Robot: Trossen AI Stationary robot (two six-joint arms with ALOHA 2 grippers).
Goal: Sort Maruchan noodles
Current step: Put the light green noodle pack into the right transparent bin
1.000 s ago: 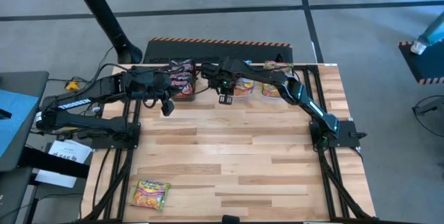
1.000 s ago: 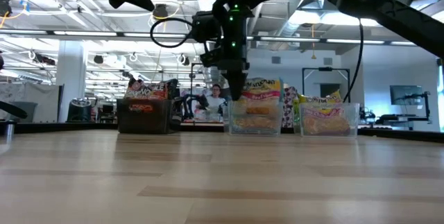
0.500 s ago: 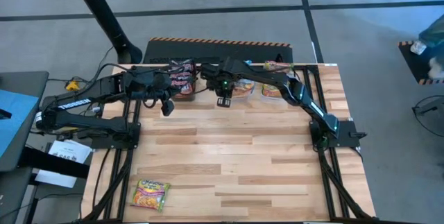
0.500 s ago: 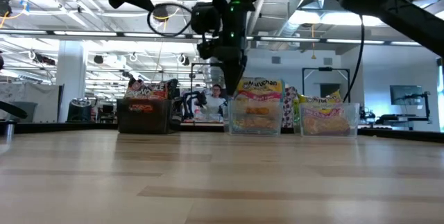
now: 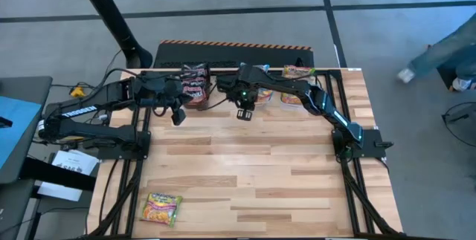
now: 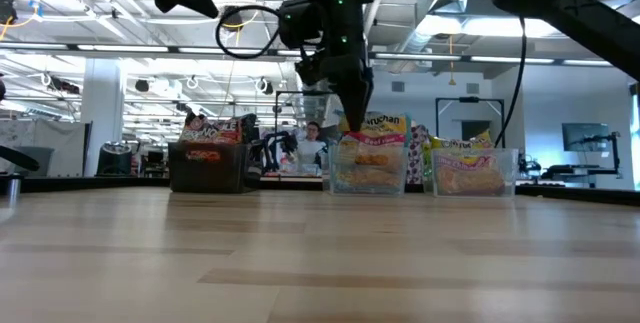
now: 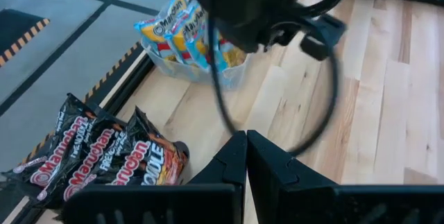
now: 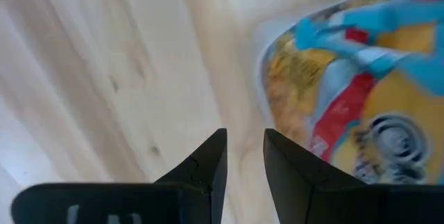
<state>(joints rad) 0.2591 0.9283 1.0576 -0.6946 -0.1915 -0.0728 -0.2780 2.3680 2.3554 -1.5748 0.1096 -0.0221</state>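
Where tubs [image 6: 369, 170] stand, noodle packets [image 6: 372, 131] fill them.

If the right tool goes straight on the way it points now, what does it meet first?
Probably the bare wooden table, right beside the tub of blue-edged noodle packets. The right tool points down, holding nothing; depth is unclear.

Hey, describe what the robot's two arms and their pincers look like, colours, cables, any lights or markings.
Both arms are dark, near-black, jointed links. The left arm carries white lettering along one link, and black cables trail beside it. The right arm shows teal accents at its joints and a small green light near the wrist, with a black cable looping out there. Each pincer, left and right, has two dark, tapered fingers.
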